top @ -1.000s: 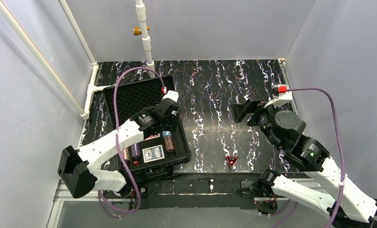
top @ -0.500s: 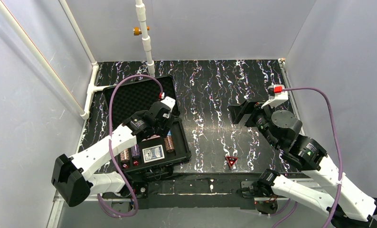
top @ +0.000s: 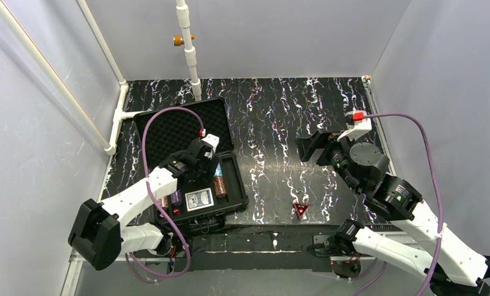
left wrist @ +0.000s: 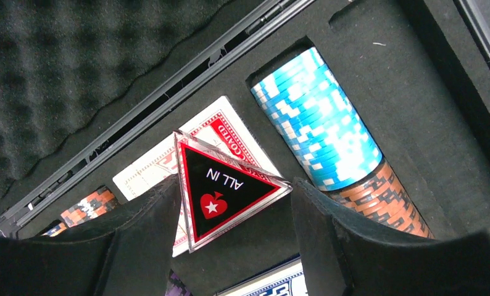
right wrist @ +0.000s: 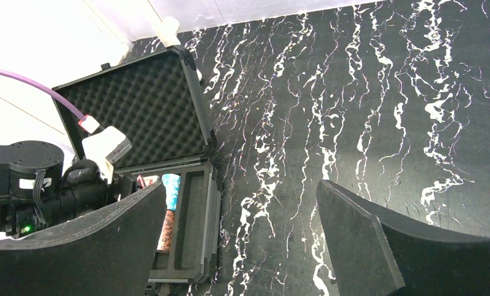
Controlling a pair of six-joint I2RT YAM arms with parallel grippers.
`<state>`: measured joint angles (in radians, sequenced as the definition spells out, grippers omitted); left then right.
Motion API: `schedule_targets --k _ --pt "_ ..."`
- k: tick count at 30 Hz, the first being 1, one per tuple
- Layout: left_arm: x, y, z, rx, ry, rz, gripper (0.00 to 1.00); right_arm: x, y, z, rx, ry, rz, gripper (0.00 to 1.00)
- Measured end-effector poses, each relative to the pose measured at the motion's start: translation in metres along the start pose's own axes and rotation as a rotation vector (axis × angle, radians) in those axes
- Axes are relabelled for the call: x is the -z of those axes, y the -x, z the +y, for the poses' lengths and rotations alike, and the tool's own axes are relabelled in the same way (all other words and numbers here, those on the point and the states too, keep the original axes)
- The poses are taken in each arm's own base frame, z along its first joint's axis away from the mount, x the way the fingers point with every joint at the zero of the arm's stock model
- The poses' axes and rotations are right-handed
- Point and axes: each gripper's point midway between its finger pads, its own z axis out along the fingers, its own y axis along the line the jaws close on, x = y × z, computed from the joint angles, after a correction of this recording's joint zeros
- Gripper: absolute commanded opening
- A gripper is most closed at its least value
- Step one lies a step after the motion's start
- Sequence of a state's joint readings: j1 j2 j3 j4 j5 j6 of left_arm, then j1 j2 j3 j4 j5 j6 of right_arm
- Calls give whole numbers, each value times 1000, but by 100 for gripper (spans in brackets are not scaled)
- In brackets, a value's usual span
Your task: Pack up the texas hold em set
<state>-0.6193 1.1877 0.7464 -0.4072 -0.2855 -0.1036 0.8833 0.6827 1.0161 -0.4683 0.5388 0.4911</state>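
The black case [top: 241, 192] lies open at the left, its foam lid [top: 178, 126] laid back. In its tray are a blue and orange chip stack [left wrist: 329, 135], a red card deck [left wrist: 159, 169] and a blue card deck [top: 199, 198]. My left gripper [top: 207, 161] hovers over the tray. It [left wrist: 233, 191] is shut on a red-edged black "ALL IN" triangle [left wrist: 221, 188] that spans from one finger to the other. A second red triangle [top: 301, 209] lies on the table near the front. My right gripper [top: 310, 146] hangs open over bare table to the right, holding nothing [right wrist: 241, 185].
Further chip stacks [top: 170, 198] fill the tray's left slots. A white pipe frame [top: 190, 55] stands behind the case and along the left wall. The black marbled table [top: 273, 123] lies between the case and the right arm. In the right wrist view the case [right wrist: 187, 105] shows at left.
My left gripper has drawn back to the left over the tray with the triangle still in it. The right gripper has drifted slightly left.
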Motion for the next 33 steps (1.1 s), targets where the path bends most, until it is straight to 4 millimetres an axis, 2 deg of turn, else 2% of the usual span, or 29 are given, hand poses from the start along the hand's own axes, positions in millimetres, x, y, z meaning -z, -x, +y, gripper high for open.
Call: schedule_targets --k 10,12,17,20,25,33 --pt "-4 4 2 -9 -1 -22 38 0 -2 -1 0 -2 4 98" --pt "-4 4 2 -9 0 -22 42 0 -3 -1 1 -3 6 99" --pt "-4 4 3 -8 8 -22 61 -1 -4 -2 3 -5 9 98" --pt "-3 4 5 -5 18 -22 68 -1 -5 -2 4 -6 11 98" --pt "-3 3 8 -3 33 -19 73 -1 -5 -2 4 -6 11 98" --pt "0 0 10 7 39 -10 75 -1 -5 -2 4 -6 12 98"
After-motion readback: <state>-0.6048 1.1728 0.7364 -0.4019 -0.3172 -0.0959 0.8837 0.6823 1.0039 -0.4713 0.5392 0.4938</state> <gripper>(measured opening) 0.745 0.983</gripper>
